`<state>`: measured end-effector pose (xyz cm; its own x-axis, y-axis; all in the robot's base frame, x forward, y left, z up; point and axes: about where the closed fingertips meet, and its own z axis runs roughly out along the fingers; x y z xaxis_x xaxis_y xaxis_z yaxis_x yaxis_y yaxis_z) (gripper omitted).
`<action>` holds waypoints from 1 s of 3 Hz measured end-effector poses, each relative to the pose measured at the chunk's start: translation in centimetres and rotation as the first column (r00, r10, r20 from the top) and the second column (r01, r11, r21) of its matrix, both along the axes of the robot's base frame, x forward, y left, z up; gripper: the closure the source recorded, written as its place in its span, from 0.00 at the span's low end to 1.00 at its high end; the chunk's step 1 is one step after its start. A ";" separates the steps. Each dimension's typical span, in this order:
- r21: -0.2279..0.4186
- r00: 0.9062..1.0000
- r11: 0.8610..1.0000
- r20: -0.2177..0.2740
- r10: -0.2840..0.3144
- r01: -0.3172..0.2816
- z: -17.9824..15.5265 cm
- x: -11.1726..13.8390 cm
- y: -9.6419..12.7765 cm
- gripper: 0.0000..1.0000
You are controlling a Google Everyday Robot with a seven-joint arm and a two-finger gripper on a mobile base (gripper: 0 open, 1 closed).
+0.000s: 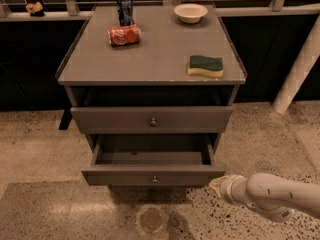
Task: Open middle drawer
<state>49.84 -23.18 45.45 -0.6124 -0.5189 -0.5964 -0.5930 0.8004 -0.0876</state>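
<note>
Speckled stone floor (40, 149) runs under a grey cabinet (150, 59), and its middle drawer (120, 176) stands pulled well out toward me, with the bare grey box showing behind the front. My gripper (219, 185) sits low at about 5 o'clock in the view, just beside the right-hand corner of the drawer front. That puts it roughly at 3 o'clock from the small round knob (154, 179). Whether the gripper is spread or closed I cannot tell from this angle.

I judge the opening essentially done, so the step in hand is to come away cleanly. I would draw the arm (280, 194) straight back toward 4 o'clock, away from the front, with no sideways sweep. A nudge at that corner could skew the drawer or push it partly shut. The taller drawer (110, 120), at 12 o'clock from the open one, sits closed and should stay untouched. The upright can (124, 9), tipped red can (124, 35), sponge (205, 66) and bowl (190, 12) on top are well apart from the arm.
</note>
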 end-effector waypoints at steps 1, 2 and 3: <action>0.000 1.000 1.000 0.000 0.000 0.000 0.0 0.0 0.0 0.87; 0.000 1.000 1.000 0.000 0.000 0.000 0.0 0.0 0.0 0.68; 0.000 1.000 1.000 0.000 0.000 0.000 0.0 0.0 0.0 0.45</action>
<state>49.84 -23.17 45.44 -0.6124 -0.5190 -0.5964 -0.5931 0.8004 -0.0875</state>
